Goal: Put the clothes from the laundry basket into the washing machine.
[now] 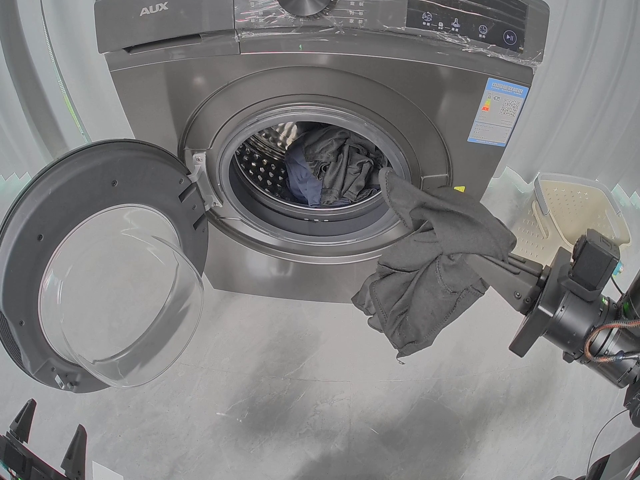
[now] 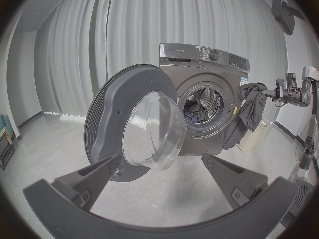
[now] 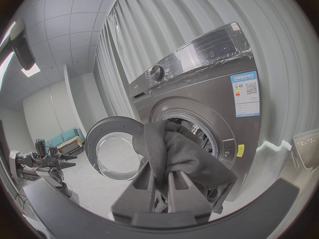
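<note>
Garment [image 1: 433, 261], dark grey, pinched by right gripper [image 1: 483, 261] centre-right; left gripper [image 1: 52, 431] spread, empty; label sticker [image 1: 497, 111] on washing machine [image 1: 167, 95].

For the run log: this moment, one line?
right claw: shut on dark garment near drum opening | left claw: open | door: open | clothes inside

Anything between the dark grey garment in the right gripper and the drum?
Nothing visible. The round grey door is swung wide left; the dark grey garment in the right gripper hangs beside the drum opening.
</note>
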{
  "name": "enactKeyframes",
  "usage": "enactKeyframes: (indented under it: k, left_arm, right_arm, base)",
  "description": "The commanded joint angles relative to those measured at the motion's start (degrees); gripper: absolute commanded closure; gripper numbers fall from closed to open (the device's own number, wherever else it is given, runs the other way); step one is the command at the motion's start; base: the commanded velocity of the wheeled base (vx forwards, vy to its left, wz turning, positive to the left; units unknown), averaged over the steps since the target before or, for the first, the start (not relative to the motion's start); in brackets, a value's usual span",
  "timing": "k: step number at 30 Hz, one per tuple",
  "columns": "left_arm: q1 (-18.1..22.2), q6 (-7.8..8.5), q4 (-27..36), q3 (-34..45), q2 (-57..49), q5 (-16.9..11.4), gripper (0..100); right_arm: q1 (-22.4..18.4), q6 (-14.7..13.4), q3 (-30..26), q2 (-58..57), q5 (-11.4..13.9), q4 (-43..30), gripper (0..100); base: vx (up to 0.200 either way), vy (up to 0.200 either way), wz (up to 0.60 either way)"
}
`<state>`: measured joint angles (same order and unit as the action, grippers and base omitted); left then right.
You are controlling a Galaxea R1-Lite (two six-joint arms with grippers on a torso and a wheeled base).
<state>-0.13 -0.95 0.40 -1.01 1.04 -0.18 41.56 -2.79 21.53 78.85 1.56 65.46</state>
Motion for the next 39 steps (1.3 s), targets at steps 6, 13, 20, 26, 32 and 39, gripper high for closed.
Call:
enactKeyframes:
  k: [6,13,20,26,32,39]
  left_arm:
    - [0.05,-0.1,-0.05,0.84,-0.77,0.18,0]
    - [0.13,0.6,-0.05,0.92,-0.86,0.36,0]
    - [0.13,0.6,-0.05,0.92,-0.86,0.45,0]
    - [0.31,0.86,-0.05,0.92,-0.95,0.8,0]
    - [0.31,0.78,-0.05,1.01,-0.95,0.62,0]
    - [-0.04,-3.0,-6.99,-10.85,3.53,-4.74,0]
  right_arm:
    - [0.01,-0.2,-1.14,0.78,0.02,0.02,100]
    - [0.28,-0.02,1.24,3.94,0.02,0.1,100]
    - [0.28,-0.37,2.82,4.47,-0.42,0.1,100]
    - [0.72,-0.46,2.29,5.0,-0.24,-0.07,100]
    - [4.32,-2.83,4.14,7.37,-0.86,0.1,100]
    - [4.94,-4.06,7.56,10.18,-0.86,2.12,100]
  base:
    - [0.0,0.0,0.0]
    - [0.0,0.0,0.0]
    - [0.0,0.143,0.0]
    - [0.0,0.033,0.0]
    - [0.0,0.0,0.0]
    - [0.0,0.0,0.0]
